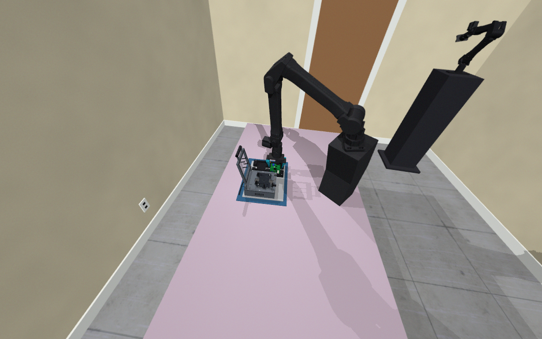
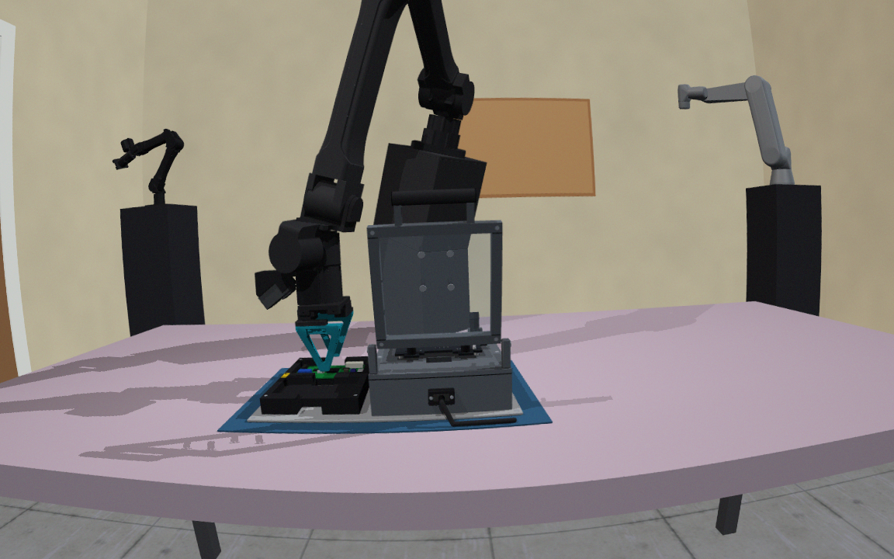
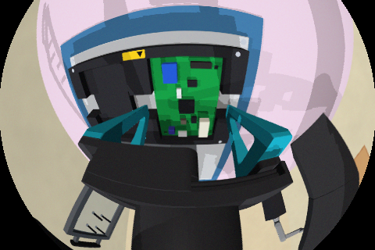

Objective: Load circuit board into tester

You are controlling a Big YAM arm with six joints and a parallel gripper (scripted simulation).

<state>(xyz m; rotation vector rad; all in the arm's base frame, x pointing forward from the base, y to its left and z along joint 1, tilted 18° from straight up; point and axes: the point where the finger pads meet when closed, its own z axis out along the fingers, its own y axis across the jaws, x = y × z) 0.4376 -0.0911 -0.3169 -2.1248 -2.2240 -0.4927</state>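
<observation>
Lying between spread jaws: board [image 3: 187, 96]

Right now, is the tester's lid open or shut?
Open. The lid stands nearly upright above the tester, handle at the top, and the plate beneath is exposed.

A pale pink table [image 2: 645, 389] carried a blue mat [image 2: 533, 414] lying flat near one of the table's long edges.
</observation>
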